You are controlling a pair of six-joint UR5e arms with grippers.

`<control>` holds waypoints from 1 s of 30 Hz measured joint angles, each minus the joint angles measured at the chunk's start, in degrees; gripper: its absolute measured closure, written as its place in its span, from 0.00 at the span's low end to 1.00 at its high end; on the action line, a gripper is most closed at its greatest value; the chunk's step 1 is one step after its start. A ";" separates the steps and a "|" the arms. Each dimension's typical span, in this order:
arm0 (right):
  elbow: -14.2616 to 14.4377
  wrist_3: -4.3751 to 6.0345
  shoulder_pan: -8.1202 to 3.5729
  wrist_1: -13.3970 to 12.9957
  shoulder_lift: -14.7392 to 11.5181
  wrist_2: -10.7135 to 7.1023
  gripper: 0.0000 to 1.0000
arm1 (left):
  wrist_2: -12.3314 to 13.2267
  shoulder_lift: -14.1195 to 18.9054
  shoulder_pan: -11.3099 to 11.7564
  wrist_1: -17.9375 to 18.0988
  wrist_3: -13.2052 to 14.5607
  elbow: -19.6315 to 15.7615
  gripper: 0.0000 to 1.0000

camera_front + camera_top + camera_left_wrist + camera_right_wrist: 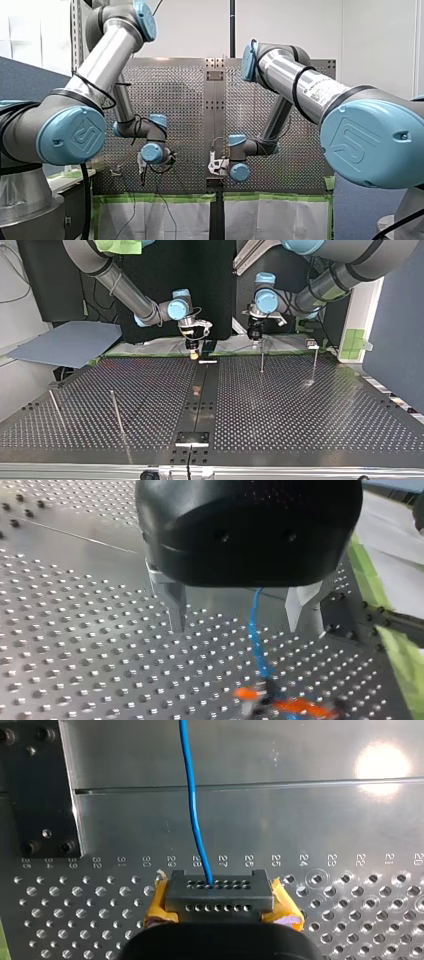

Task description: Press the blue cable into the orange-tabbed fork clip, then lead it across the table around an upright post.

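Posts (pixel 262 356) upright on table (pixel 300 420), blue cable (pixel 255 635) within spread left claw (pixel 237 627)

Left gripper (pixel 237 627) fingers spread; right gripper (pixel 218 890) fingers clamped; both pointing down.

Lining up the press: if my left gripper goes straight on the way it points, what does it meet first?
Probably the blue cable, running from between the fingers of the open left gripper to the orange-tabbed fork clip; the perforated table lies under it. Depth is unclear.
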 joint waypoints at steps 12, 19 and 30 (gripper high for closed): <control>0.01 0.01 0.17 0.48 0.01 0.00 1.00 | -3.39 -5.95 -1.66 -0.94 -0.32 5.64 0.02; 0.01 -0.06 0.18 0.70 0.02 0.00 1.00 | -5.46 -6.52 -1.95 -1.12 0.15 7.43 0.02; 0.01 -0.16 0.25 0.72 0.02 0.00 1.00 | -5.96 -6.51 -1.96 -0.31 1.79 7.92 0.02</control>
